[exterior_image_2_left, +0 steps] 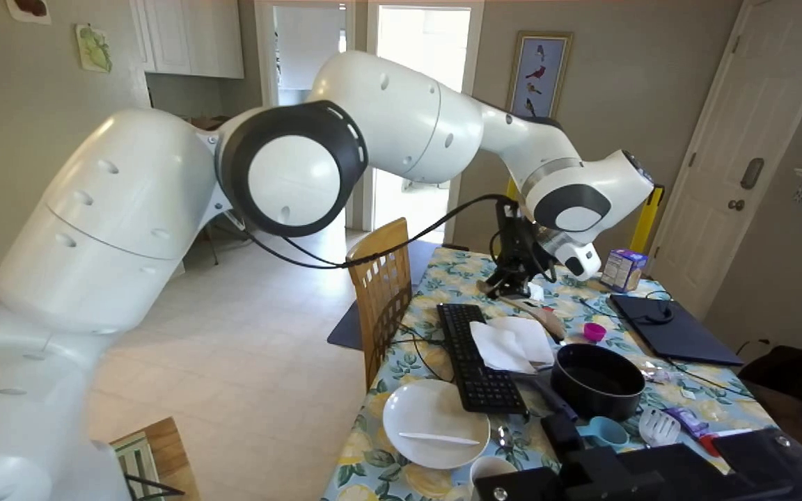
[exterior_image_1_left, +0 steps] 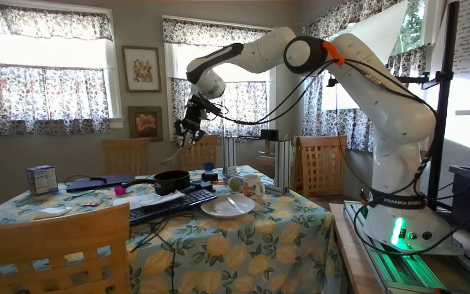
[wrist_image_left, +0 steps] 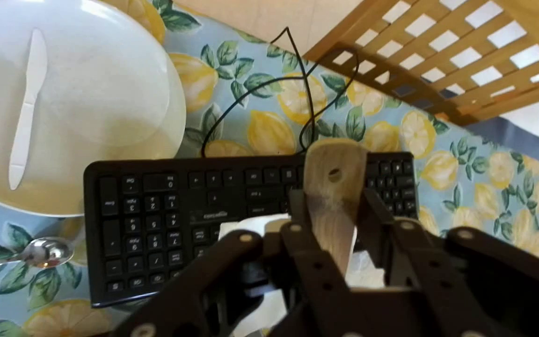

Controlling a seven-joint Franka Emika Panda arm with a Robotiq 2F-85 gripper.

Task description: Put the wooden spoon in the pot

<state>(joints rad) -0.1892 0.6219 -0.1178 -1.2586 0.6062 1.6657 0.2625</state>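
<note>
Sloping downward: wooden spoon (exterior_image_2_left: 544, 319), held aloft, bowl end (exterior_image_2_left: 552, 326) lowest.
Gripper (wrist_image_left: 336, 210): closed on the handle (wrist_image_left: 332, 199).
Pot (exterior_image_2_left: 594, 402): right of and below the bowl end in an exterior view.
Bowl end to pot: sideways shift likely needed before lowering.

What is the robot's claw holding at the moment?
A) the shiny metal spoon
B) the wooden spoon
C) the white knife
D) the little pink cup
B, since the wrist view shows the wooden spoon pinched in the gripper, its end with the hole sticking out past the fingertips.
</note>
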